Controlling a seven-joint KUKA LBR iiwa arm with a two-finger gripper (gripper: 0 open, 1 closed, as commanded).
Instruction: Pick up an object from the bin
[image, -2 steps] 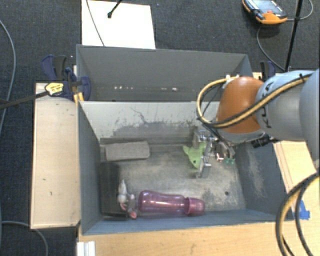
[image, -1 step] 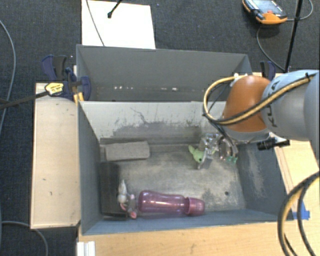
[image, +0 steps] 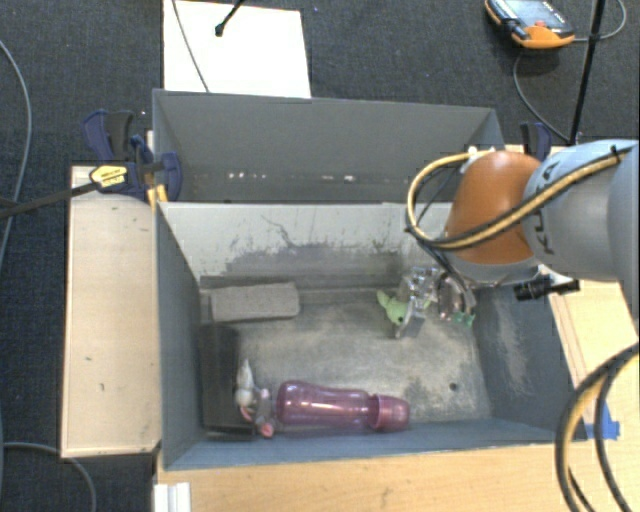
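Starting at the near wall of the bin (image: 330, 445): a purple translucent bottle-shaped thing (image: 335, 408) lies on its side along that wall, long axis left-right, narrower end pointing right. At its left end sits a small white and pink thing (image: 245, 388), touching or just beside it; can't make out what it is. Left of that, a black block (image: 218, 372) stands against the left wall in the near left corner.

Mid floor is bare grey metal, scuffed.

Further back, right of centre: the gripper (image: 432, 300) is down low over the floor, close to the far wall. A small green thing (image: 393, 306), irregular in shape, is right at the gripper's left side, touching it or just beside it. Can't tell whether it is actually clamped, and can't tell whether the gripper is wide or narrow: the metal parts blur together there. Another speck of green shows on the gripper's right side.

Above the gripper, the orange cover (image: 490, 215) on the wrist, with the grey arm (image: 590, 220) coming in over the right rim.

Far left: a grey rectangular block (image: 252, 301) lies flat against the foot of the far wall, well apart from the gripper.
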